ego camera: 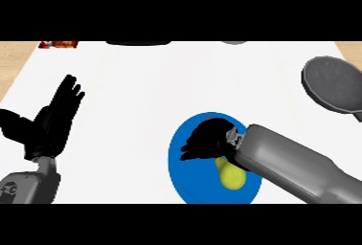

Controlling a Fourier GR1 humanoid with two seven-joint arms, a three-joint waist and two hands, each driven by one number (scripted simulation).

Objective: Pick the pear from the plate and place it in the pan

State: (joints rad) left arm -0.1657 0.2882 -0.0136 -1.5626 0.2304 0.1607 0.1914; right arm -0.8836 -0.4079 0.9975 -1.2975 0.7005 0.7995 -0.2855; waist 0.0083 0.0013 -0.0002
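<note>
While the right hand (205, 139) hovers over the blue plate (185, 178) with fingers curled around nothing, one yellow-green pear (231, 176) lies on that plate, partly under the forearm. It looks light, smooth and round-bellied, best gripped across its wide middle. One grey pan (333, 88) sits well right of the plate; the left hand (51, 122) rests open, far left.

**Covered, cropped, or unclear**

The right hand (206, 139) and its forearm (293, 165) lie over the blue plate (185, 179), hiding its right side and much of its upper part. The pear (231, 176) shows only in part, its upper right tucked beneath the wrist; whether the fingers touch it cannot be told. The pan (333, 86) runs off the right edge. Along the top edge, a dark rounded object (139, 43), a small grey one (234, 42) and a reddish thing (58, 44) are cropped to slivers, too little to identify
</note>
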